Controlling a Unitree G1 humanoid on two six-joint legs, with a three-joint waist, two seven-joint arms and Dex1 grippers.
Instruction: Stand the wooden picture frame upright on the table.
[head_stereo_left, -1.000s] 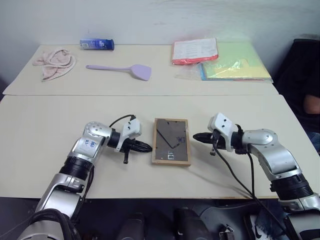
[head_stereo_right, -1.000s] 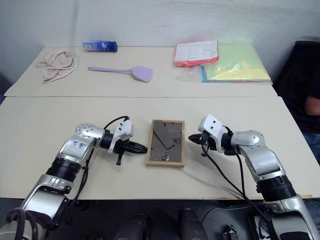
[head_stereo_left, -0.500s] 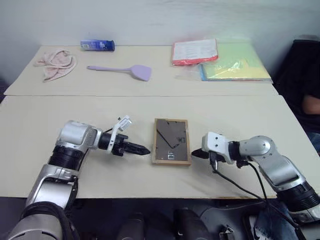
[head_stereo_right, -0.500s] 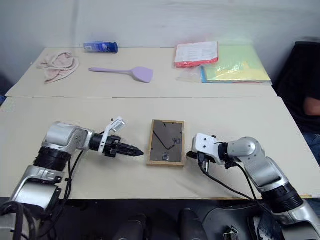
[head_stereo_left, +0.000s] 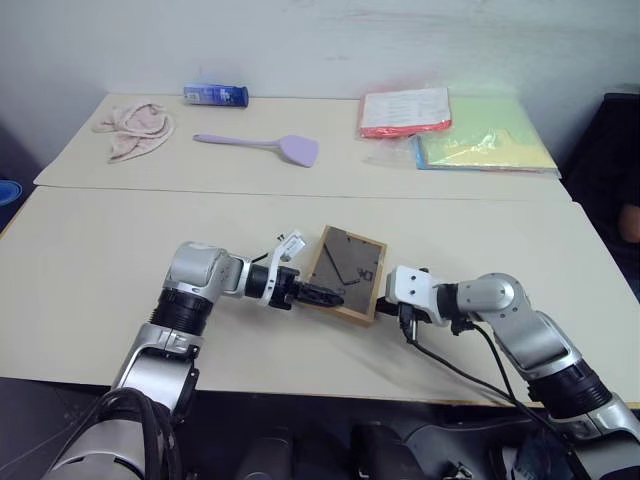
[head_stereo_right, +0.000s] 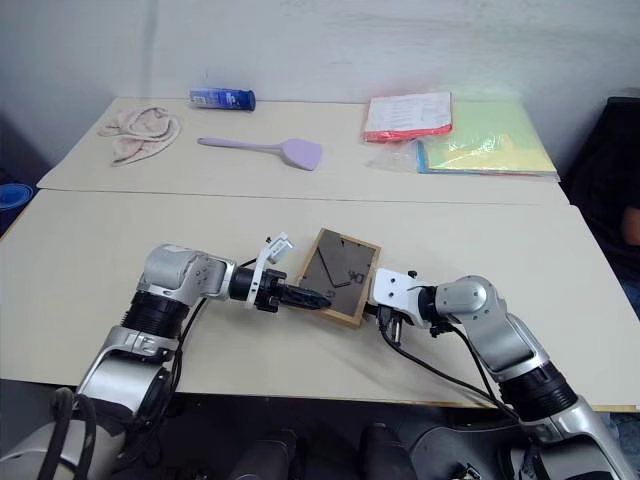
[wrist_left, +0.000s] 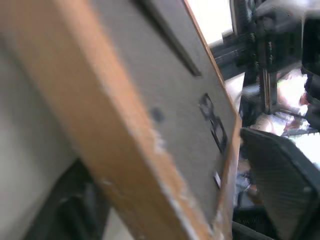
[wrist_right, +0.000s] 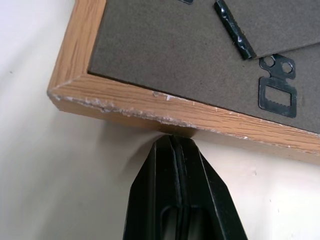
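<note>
Two grippers: both are at the frame (head_stereo_left: 349, 272), one on each side, and it lies between them on the table (head_stereo_left: 100, 270).
Frame place: back panel up, turned askew, just ahead of both sets of fingertips; its near corner looks lifted a little off the table, though I cannot be sure.
Long axis: runs from the near edge up and away, slanted toward the right gripper's side at the far end.
Left gripper (head_stereo_right: 305, 297): its fingers reach onto the frame's near left edge; in the left wrist view the wood rim (wrist_left: 115, 150) runs between a dark finger (wrist_left: 285, 185) over the back panel and another dark shape below the rim, so the jaws look spread about the rim; whether they pinch it I cannot tell.
Right gripper (wrist_right: 176, 150): fingers pressed together, empty, the tip butting the frame's outer edge low against the table.
Nearer arm: both touch; the left looks better placed to lift, the right to brace or pry.
Prop leg (wrist_right: 231, 29): a thin dark strip on the back, lying flat; both its ends are in view.
Hidden: the frame's underside and the contact under the left fingertips.
</note>
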